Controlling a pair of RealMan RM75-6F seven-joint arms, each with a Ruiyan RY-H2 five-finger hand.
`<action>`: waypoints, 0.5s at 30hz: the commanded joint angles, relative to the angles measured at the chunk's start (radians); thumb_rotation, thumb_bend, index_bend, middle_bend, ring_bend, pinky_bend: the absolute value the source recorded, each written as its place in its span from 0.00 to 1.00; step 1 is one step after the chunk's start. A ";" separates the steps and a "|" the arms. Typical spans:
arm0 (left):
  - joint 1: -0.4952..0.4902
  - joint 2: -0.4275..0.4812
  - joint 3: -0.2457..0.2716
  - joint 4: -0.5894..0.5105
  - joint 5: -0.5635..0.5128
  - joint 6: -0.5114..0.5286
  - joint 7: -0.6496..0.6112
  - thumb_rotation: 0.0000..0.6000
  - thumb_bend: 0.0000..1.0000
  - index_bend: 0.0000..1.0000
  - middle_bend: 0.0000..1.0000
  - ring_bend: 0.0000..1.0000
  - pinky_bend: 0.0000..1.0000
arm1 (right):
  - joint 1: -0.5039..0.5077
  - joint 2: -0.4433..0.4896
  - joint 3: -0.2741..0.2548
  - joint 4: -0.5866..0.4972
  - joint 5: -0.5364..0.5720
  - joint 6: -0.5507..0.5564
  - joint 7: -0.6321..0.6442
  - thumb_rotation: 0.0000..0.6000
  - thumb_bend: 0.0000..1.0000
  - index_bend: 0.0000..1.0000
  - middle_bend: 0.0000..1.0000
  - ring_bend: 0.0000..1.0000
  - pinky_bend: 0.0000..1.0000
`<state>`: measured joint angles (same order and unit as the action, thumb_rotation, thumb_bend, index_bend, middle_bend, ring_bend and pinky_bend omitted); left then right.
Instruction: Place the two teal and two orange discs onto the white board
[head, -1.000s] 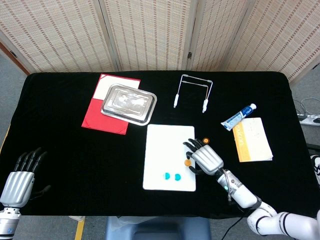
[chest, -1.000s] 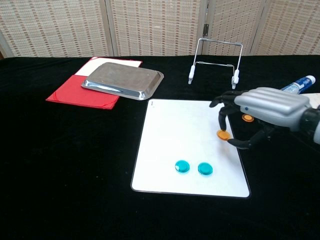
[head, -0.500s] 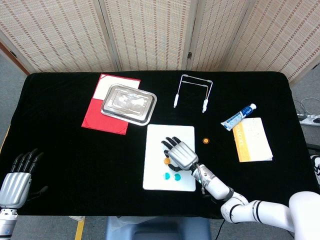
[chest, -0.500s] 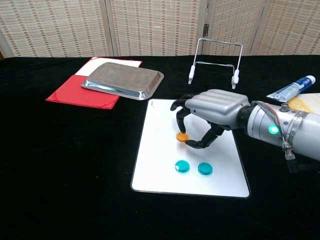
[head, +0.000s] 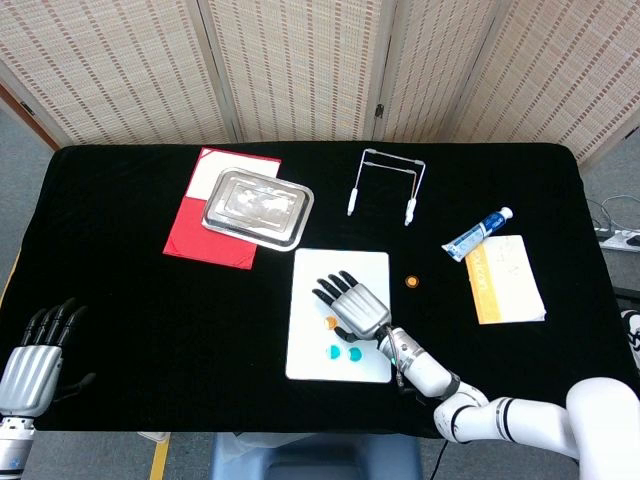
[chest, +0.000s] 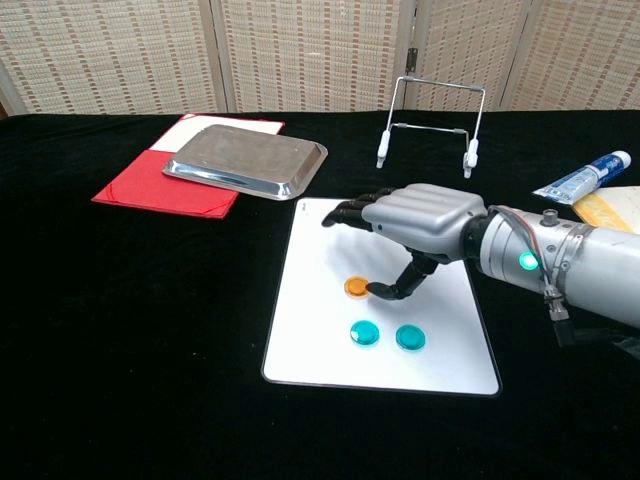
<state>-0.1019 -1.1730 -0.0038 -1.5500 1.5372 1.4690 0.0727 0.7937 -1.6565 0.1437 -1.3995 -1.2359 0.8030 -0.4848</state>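
One orange disc (chest: 356, 287) sitting on the board (chest: 330, 250) | right hand (chest: 420, 220) hovering, fingers (chest: 345, 213) spreading, holding nothing | left hand (head: 35, 360) partly cropping off, fingers open.

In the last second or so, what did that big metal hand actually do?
The right hand carried an orange disc leftward from the white board's right edge, set it above the two teal discs and opened. The second orange disc remained off the board; the left hand barely moved.

Bright, even indoor light, both views sharp.
Glare on the metal tray (chest: 246, 160); around it the black tablecloth (head: 130, 300) swallows shadows.
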 joint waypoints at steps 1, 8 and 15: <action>-0.001 -0.001 -0.002 0.005 -0.003 -0.003 -0.006 1.00 0.19 0.00 0.00 0.00 0.00 | -0.043 0.039 0.014 -0.021 0.020 0.077 0.024 1.00 0.45 0.00 0.00 0.00 0.00; -0.011 -0.010 0.000 0.005 0.009 -0.011 -0.013 1.00 0.19 0.00 0.00 0.00 0.00 | -0.131 0.177 0.039 -0.108 0.152 0.137 0.088 0.82 0.31 0.00 0.00 0.00 0.00; -0.018 -0.008 0.002 -0.020 0.028 -0.008 0.007 1.00 0.19 0.00 0.00 0.00 0.00 | -0.170 0.288 0.032 -0.149 0.229 0.120 0.136 0.00 0.10 0.00 0.00 0.00 0.00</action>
<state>-0.1191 -1.1815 -0.0027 -1.5678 1.5634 1.4595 0.0781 0.6363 -1.3825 0.1770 -1.5407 -1.0151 0.9245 -0.3655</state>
